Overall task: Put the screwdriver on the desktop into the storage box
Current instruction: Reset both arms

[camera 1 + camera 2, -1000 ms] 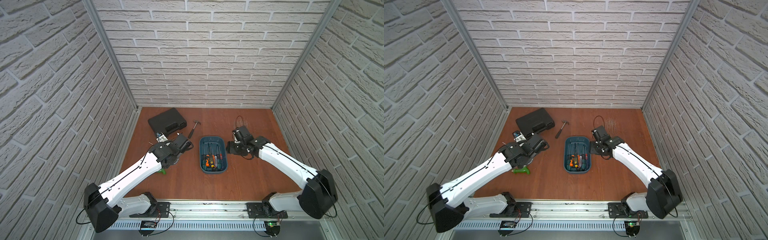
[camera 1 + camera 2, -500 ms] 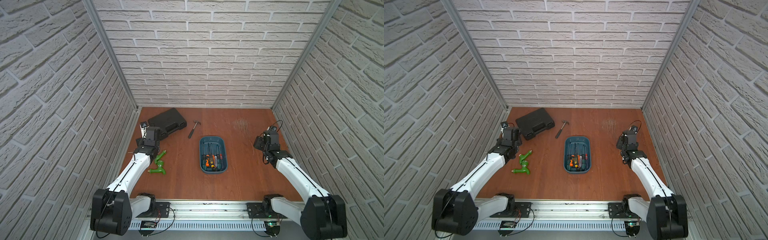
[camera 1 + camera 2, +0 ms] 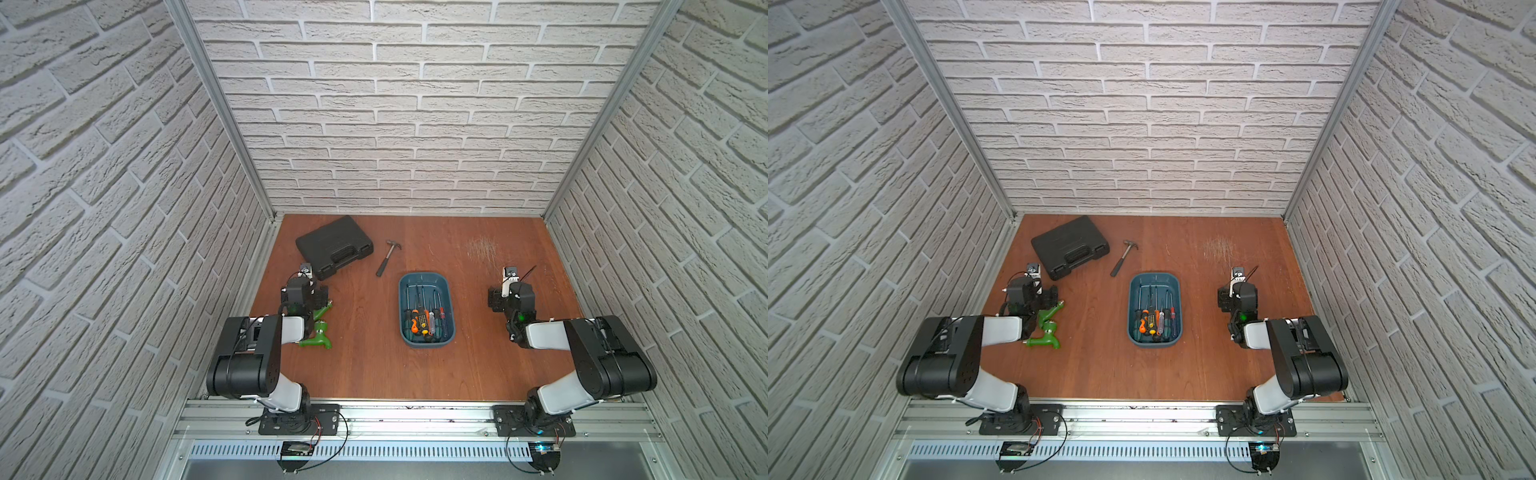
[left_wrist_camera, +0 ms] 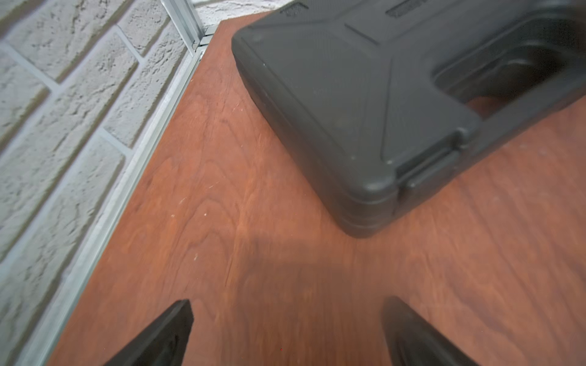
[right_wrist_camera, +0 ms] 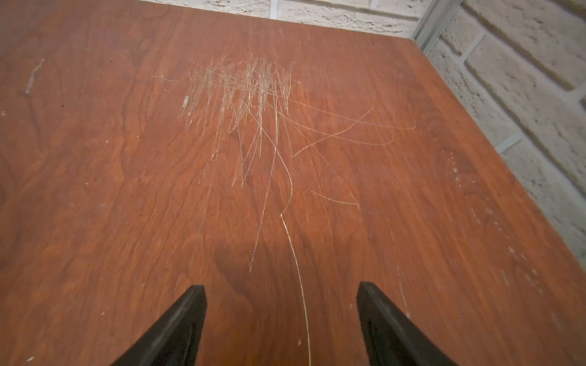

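On the table (image 3: 415,374), screwdrivers (image 3: 420,323) lie in the storage box (image 3: 428,343), between the left pincer (image 4: 287,305) and right pincer (image 5: 281,290), both spread wide.

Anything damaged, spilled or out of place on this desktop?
One thing: a pale patch of scratches mars the desktop toward its far corner on the right arm's side, just ahead of the open right claw. The screwdrivers lie together inside the storage box; nothing is spilled.

One storage box (image 3: 402,309), one case (image 3: 332,245), one hammer (image 3: 384,262)
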You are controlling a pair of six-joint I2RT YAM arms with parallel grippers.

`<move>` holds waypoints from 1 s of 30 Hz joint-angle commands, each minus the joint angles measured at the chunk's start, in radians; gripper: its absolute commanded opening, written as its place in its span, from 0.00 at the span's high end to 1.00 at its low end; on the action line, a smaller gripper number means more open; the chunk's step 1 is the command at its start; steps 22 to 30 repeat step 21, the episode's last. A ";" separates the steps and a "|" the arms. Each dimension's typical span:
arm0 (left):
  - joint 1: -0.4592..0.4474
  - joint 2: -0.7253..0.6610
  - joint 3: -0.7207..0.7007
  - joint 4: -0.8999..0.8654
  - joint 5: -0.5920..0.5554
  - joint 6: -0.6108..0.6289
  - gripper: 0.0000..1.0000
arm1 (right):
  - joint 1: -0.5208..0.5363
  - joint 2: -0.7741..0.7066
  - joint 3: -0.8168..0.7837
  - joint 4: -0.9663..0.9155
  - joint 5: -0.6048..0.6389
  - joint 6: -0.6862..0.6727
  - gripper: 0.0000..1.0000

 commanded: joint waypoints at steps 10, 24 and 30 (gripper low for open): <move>0.015 0.022 -0.034 0.236 -0.033 -0.026 0.02 | -0.006 -0.020 0.005 0.148 -0.003 -0.017 0.00; 0.032 0.019 -0.028 0.217 0.020 -0.028 0.02 | -0.026 -0.021 0.017 0.123 -0.047 -0.008 0.00; 0.032 0.019 -0.028 0.217 0.020 -0.028 0.02 | -0.026 -0.021 0.017 0.123 -0.047 -0.008 0.00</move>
